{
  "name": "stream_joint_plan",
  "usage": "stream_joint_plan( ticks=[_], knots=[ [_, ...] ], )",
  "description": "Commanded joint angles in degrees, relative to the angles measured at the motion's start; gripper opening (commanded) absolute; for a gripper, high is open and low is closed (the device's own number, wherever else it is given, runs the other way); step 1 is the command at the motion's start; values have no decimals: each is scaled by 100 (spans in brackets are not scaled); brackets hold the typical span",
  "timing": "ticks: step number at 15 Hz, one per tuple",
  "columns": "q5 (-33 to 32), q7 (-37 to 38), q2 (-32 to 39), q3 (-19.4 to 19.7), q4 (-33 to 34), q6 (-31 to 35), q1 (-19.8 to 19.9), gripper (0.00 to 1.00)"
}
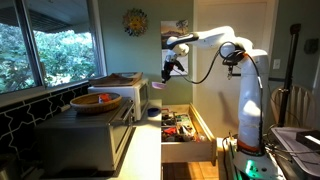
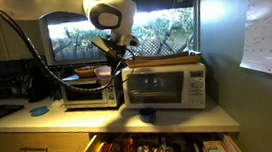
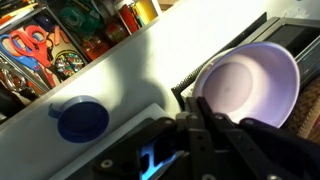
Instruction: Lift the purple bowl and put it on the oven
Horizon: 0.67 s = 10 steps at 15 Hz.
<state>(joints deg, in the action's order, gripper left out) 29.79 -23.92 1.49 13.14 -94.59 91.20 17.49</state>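
Note:
The pale purple bowl (image 3: 250,80) fills the right of the wrist view, and my gripper (image 3: 200,105) is shut on its near rim. In an exterior view my gripper (image 1: 172,70) holds the bowl (image 1: 157,87) in the air in front of the appliances, above the counter. The grey metal oven (image 1: 80,140) stands nearest the camera, with a brown wooden bowl (image 1: 97,101) of orange contents on top. In an exterior view my gripper (image 2: 114,60) hangs between the oven (image 2: 83,94) and the white appliance (image 2: 167,86).
A blue round cup (image 3: 82,120) lies on the white counter below the bowl; it also shows in an exterior view (image 2: 148,115). A drawer (image 1: 188,128) full of tools stands open under the counter. A dark appliance edge (image 3: 295,35) is just beyond the bowl.

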Motion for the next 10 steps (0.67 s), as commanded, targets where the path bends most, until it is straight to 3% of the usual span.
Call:
stream_joint_plan(
  ticks=[1, 7, 10],
  knots=[
    [29, 7, 17, 74, 61, -30, -56, 4],
    [49, 12, 38, 71, 63, -31, -56, 1],
    [-231, 102, -70, -202, 257, -228, -357, 1]
  ],
)
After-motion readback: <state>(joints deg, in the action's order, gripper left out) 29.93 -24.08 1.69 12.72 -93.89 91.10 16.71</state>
